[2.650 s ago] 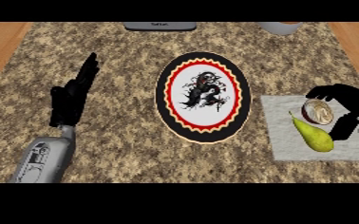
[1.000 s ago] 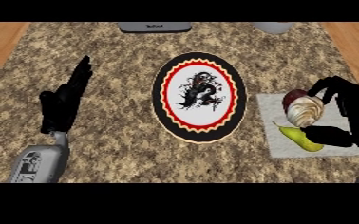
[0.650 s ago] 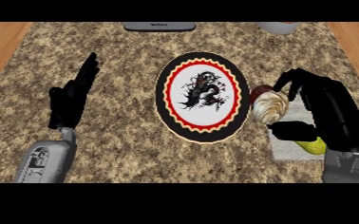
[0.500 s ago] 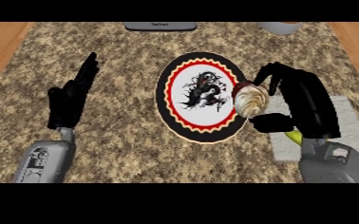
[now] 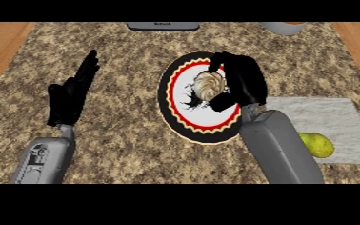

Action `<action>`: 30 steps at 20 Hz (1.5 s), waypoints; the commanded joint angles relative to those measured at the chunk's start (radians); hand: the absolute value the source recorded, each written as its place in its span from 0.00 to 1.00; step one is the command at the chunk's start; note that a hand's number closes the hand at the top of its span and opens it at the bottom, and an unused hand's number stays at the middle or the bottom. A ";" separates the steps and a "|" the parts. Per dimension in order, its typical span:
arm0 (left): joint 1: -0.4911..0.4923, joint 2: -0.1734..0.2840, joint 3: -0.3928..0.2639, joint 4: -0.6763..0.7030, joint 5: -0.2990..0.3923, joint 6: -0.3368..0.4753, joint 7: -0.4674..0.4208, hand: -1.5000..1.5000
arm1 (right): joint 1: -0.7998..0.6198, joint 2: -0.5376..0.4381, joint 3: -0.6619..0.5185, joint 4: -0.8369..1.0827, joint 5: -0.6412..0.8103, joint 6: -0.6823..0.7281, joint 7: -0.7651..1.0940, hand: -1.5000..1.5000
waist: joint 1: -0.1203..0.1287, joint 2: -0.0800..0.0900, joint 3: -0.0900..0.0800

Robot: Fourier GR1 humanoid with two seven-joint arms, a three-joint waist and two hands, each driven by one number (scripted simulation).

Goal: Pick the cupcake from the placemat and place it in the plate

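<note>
My right hand (image 5: pixel 243 82) is curled round the cupcake (image 5: pixel 209 84), a pale swirled cake. It holds the cake over the middle of the plate (image 5: pixel 184 122), a white plate with a red and black scalloped rim and a dark figure at its centre. I cannot tell whether the cupcake touches the plate. The grey placemat (image 5: pixel 318 115) lies to the right, partly hidden by my right forearm. My left hand (image 5: pixel 72 93) rests open on the left side of the counter, fingers pointing up.
A yellow-green pear (image 5: pixel 315 145) lies on the placemat's near part. A grey device (image 5: pixel 163 26) sits at the counter's far edge, and a grey cup (image 5: pixel 284 27) stands at the far right. Wooden strips border the counter on both sides.
My right hand has carried the cupcake leftward off the placemat and over the plate's middle. The pear stayed on the mat. My left hand kept its place.
</note>
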 commanded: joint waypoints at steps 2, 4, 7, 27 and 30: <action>-0.034 0.012 0.026 0.018 0.023 -0.025 0.002 0.50 | -0.105 0.067 0.035 0.275 0.088 -0.060 0.021 1.00 | 0.001 0.002 0.000; -0.043 0.001 0.004 -0.005 0.007 -0.018 0.037 0.50 | -0.091 0.068 0.055 0.344 -0.040 -0.151 0.081 1.00 | 0.010 0.003 0.001; -0.010 0.000 0.003 0.014 -0.018 -0.003 -0.008 0.50 | -0.125 0.069 0.019 0.462 -0.161 -0.216 0.004 0.00 | 0.011 0.004 0.001; 0.047 -0.018 0.018 -0.014 -0.025 0.010 -0.026 0.50 | -0.003 -0.024 -0.169 0.300 -0.649 -0.521 -0.292 0.00 | -0.031 -0.007 0.001; 0.033 -0.039 0.011 -0.001 -0.033 0.028 -0.002 0.50 | 0.099 -0.107 -0.197 0.114 -0.698 -0.447 -0.257 0.00 | -0.043 -0.009 0.000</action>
